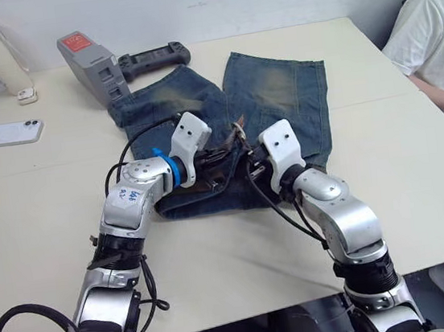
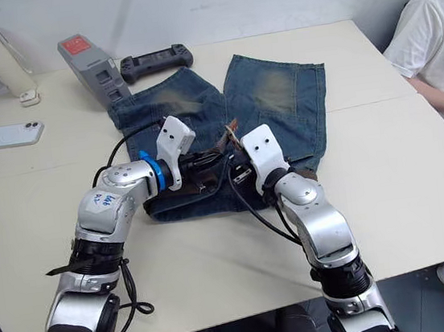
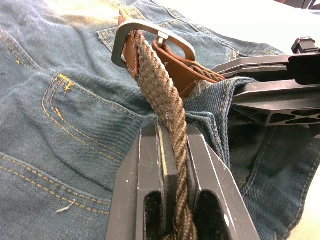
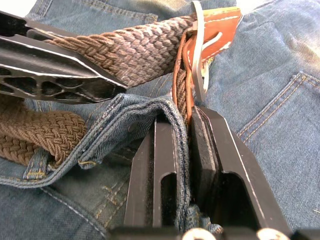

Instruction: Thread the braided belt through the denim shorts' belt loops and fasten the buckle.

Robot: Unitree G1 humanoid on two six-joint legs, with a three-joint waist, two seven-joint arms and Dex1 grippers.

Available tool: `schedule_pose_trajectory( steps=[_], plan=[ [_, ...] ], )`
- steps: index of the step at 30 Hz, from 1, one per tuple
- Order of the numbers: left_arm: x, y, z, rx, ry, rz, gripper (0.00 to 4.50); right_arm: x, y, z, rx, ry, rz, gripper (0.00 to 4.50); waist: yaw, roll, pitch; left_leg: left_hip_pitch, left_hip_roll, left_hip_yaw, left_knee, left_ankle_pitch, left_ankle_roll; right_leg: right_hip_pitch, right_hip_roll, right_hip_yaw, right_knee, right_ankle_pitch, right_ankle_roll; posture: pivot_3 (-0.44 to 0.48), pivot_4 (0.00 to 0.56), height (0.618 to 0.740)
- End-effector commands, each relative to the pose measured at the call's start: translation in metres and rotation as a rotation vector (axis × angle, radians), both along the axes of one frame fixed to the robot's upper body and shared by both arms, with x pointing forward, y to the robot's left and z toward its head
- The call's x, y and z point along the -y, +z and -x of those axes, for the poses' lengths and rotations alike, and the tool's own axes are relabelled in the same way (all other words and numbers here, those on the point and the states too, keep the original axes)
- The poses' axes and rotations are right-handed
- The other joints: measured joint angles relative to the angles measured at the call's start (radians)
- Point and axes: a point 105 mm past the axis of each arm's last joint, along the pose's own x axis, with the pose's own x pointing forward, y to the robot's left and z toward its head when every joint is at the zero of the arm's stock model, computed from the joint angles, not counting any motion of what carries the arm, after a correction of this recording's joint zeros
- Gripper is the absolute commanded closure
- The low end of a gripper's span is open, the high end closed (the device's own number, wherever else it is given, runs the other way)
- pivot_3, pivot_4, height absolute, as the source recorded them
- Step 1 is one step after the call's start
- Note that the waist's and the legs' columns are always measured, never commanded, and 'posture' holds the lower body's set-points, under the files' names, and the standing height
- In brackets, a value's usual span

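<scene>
Lighting is bright, even and diffuse, apparently from overhead; shadows on the table (image 1: 40, 204) are soft and short. Slight glare whitens the wrist view toward 12 o'clock above the denim shorts (image 3: 60, 115). Close-range focus is sharp on the braided belt (image 3: 162, 100).

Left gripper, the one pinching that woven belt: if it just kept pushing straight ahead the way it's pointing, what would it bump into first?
Most likely the buckle. The left gripper is clamped on the braided belt, which runs straight ahead into that silver frame, above the denim shorts. Depth is hard to judge.
</scene>
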Motion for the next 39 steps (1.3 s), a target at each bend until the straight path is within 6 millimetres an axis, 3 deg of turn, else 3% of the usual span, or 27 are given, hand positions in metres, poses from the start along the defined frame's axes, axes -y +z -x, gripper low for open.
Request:
schedule_pose_trajectory(
  steps=[1,8,16,24,28,37,39],
  plan=[
    [0.008,0.013,0.001,0.118,-0.042,-0.023,4.5,-0.023,0.006,0.021,0.016,0.168,0.006,4.48,0.0,0.0,0.0,0.0,0.0,0.0,0.0,0.0,0.0,0.0,0.0,0.0,0.0,0.0,0.0,0.0,0.15,0.74],
    [0.0,0.013,-0.006,0.162,-0.029,-0.054,4.5,-0.014,0.002,0.025,0.028,0.208,0.119,4.48,0.001,0.0,0.0,0.0,0.0,0.0,-0.001,0.0,0.0,0.0,0.0,0.0,-0.001,0.0,0.0,0.0,0.15,0.74],
    [0.013,0.009,-0.003,0.237,-0.089,-0.12,4.5,-0.012,-0.008,0.03,0.023,0.287,0.254,4.48,0.002,0.0,0.0,0.0,0.0,0.0,0.0,0.0,0.0,0.0,0.0,0.0,-0.001,0.0,0.0,0.0,0.15,0.74],
    [0.013,0.009,-0.003,0.249,-0.103,-0.126,4.5,-0.009,-0.012,0.03,-0.001,0.303,0.252,4.48,0.003,0.0,0.0,0.0,0.0,0.0,0.0,0.0,0.0,0.0,0.0,0.0,-0.001,0.0,0.0,0.0,0.15,0.74],
    [0.012,0.007,-0.004,0.248,-0.104,-0.13,4.5,-0.008,-0.004,0.034,0.004,0.33,0.199,4.48,0.003,0.0,0.0,0.0,0.0,0.0,0.0,0.0,0.0,0.0,0.0,0.0,-0.001,0.0,0.0,0.0,0.15,0.74],
    [0.008,0.005,-0.008,0.259,-0.097,-0.147,4.5,0.004,0.031,0.05,0.141,0.393,0.233,0.09,0.005,0.0,0.0,0.0,0.0,0.0,0.0,0.0,0.0,0.0,0.0,0.0,-0.001,0.0,0.0,0.0,0.15,0.74],
    [0.008,0.005,-0.008,0.262,-0.102,-0.152,4.5,0.008,0.037,0.057,0.15,0.433,0.251,0.04,0.006,0.0,0.0,0.0,0.0,0.0,0.0,0.0,0.0,0.0,0.0,0.0,-0.001,0.0,0.0,0.0,0.15,0.74]
  ],
)
